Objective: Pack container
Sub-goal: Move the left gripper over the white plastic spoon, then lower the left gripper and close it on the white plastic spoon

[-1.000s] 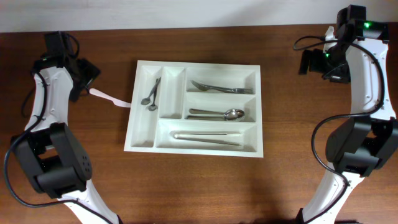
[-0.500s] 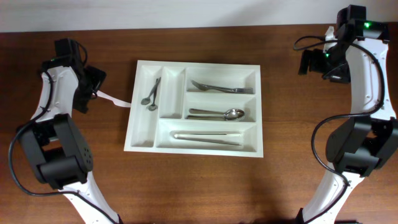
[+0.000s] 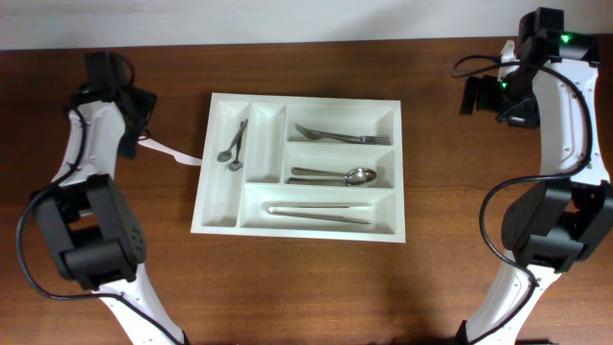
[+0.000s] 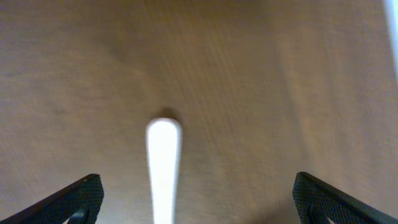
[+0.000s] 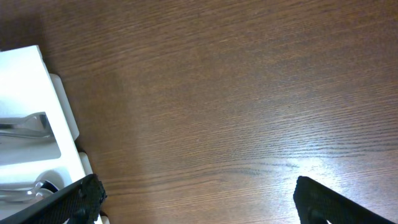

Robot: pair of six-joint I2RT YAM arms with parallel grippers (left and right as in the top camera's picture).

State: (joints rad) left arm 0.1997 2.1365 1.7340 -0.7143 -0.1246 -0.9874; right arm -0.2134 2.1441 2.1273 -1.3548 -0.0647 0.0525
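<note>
The container (image 3: 218, 206), a white tray with five compartments, lies at the table's middle. It holds two small spoons (image 3: 233, 146), a fork (image 3: 340, 135), a large spoon (image 3: 335, 175) and a long metal utensil (image 3: 321, 210). A white plastic utensil (image 3: 177, 153) lies on the wood just left of the tray. My left gripper (image 3: 140, 117) hovers over its far-left end. In the left wrist view the gripper (image 4: 198, 190) is open, with the white handle (image 4: 163, 168) lying free between the fingers. My right gripper (image 3: 476, 96) is open above bare wood at the far right.
The right wrist view shows the right gripper (image 5: 198, 190) over brown wood, with the tray's corner (image 5: 25, 106) at the left. The table's far edge (image 3: 306, 40) runs close behind both grippers.
The left wrist swung toward the tray, then back toward the far edge. The white utensil has stayed where it was on the table. The right arm has not moved.
</note>
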